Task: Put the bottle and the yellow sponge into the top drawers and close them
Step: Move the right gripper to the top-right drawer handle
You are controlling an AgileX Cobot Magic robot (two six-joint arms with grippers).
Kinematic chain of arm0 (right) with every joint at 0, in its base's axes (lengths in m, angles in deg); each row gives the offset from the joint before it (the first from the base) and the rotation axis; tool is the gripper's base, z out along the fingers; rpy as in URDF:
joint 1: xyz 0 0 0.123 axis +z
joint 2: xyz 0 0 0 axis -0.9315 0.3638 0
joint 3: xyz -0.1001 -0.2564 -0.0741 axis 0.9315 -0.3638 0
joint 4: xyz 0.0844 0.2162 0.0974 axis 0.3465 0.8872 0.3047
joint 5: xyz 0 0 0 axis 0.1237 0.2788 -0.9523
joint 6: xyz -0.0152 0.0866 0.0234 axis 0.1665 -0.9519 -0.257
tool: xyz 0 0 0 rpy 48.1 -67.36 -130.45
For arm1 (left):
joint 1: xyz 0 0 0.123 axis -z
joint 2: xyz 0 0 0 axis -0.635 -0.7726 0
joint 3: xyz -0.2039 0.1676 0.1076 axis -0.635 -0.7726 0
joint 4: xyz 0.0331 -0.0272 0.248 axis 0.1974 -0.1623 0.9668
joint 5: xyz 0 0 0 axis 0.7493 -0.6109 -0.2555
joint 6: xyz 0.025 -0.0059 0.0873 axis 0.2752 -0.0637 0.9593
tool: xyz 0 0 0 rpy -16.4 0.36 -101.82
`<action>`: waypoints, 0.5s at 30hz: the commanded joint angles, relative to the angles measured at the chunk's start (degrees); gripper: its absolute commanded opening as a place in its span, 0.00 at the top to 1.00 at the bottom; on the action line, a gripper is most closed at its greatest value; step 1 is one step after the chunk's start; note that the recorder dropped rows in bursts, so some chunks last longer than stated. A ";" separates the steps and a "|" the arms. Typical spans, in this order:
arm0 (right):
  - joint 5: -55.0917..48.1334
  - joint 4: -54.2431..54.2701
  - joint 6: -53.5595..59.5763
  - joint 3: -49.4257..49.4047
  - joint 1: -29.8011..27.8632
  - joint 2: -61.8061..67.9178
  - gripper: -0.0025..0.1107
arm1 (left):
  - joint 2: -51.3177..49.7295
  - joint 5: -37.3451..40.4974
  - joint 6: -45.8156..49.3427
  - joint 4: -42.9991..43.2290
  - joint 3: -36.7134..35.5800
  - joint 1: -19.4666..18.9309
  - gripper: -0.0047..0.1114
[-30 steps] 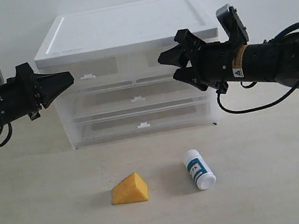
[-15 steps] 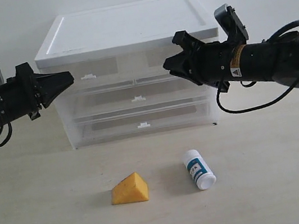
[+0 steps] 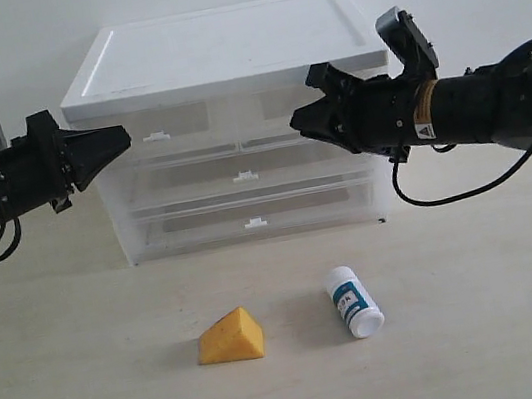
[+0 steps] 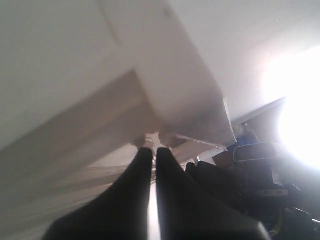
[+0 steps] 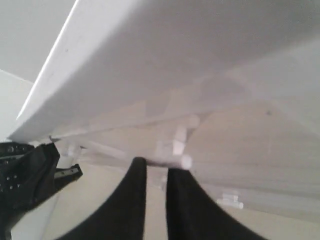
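Observation:
The yellow sponge (image 3: 230, 338) and the bottle (image 3: 354, 300) lie on the table in front of the drawer cabinet (image 3: 221, 45), the bottle on its side. Both top drawers are pushed in. My left gripper (image 3: 124, 136) (image 4: 154, 150) is shut and empty, with its tips just short of the left top drawer's white handle (image 3: 156, 136) (image 4: 146, 141). My right gripper (image 3: 296, 120) (image 5: 155, 165) is closed to a narrow gap at the right top drawer's handle (image 5: 172, 154), which lies across its tips. In the exterior view the gripper hides that handle.
Two full-width drawers (image 3: 245, 175) (image 3: 254, 224) sit shut below the top pair. The cabinet stands at the back of the table, against a white wall. Both arms hover level with the top drawers, well above the sponge and bottle.
My right gripper's jaws have closed from half open to a narrow gap and moved slightly left toward the cabinet front. The left arm, sponge and bottle have not moved.

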 commanded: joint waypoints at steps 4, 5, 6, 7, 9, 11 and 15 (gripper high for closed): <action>4.81 -14.45 -4.79 0.07 0.16 -0.15 0.98 | 0.09 1.73 1.05 -4.76 0.41 -0.14 0.93; 4.94 -15.49 -5.73 0.07 0.16 -0.15 0.98 | 0.09 1.73 1.19 -4.97 0.41 -0.14 0.93; 4.94 -16.50 -6.15 0.07 0.16 -0.15 0.98 | 0.09 1.73 1.32 -4.97 0.41 -0.14 0.93; 4.94 -16.80 -6.15 0.07 0.16 -0.15 0.98 | 0.09 1.73 1.32 -4.97 0.41 -0.14 0.93; 4.94 -16.65 -6.15 0.07 0.04 -0.56 0.98 | 0.09 1.85 1.33 -4.97 0.41 -0.14 0.93; 5.45 -15.66 -6.28 0.07 -0.20 -1.27 0.98 | 0.09 1.85 1.33 -4.97 0.41 -0.14 0.93; 6.81 -15.30 -7.06 0.07 -1.82 -2.87 0.97 | 0.09 1.85 1.33 -4.97 0.41 -0.14 0.93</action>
